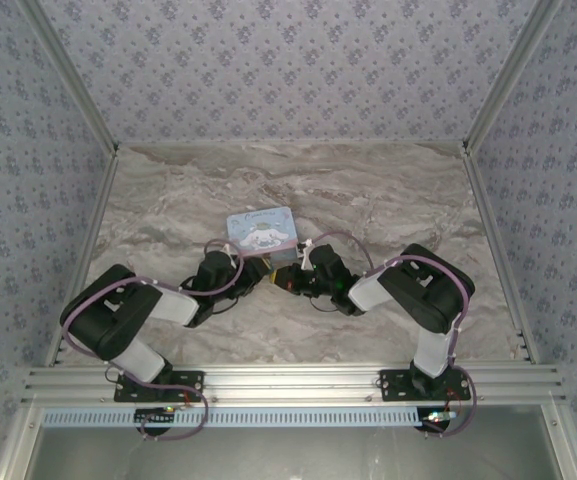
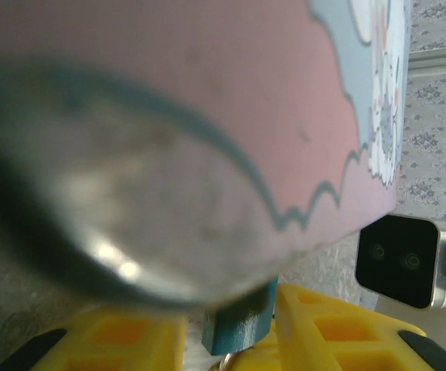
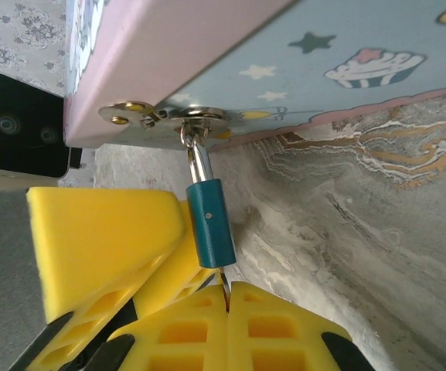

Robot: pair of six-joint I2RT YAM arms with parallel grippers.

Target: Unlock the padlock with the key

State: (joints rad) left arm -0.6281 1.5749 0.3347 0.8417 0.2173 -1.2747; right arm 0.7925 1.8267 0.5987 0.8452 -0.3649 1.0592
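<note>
From above, the left gripper (image 1: pixel 253 272) and right gripper (image 1: pixel 290 282) meet at the near side of the tin box (image 1: pixel 261 233). Left wrist: the padlock (image 2: pixel 238 323) sits between its yellow fingers (image 2: pixel 130 340); whether they pinch it I cannot tell. Right wrist: the padlock hangs from the tin's hasp (image 3: pixel 165 116), and the right gripper's fingers are clenched on the key (image 3: pixel 224 278), which is at the padlock's underside

Teal padlock (image 3: pixel 212 220), silvery key (image 3: pixel 223 277), yellow right claw (image 3: pixel 227 292), pink-sided light-blue tin (image 1: pixel 261 232), grey marbled table (image 1: pixel 388 200)
</note>
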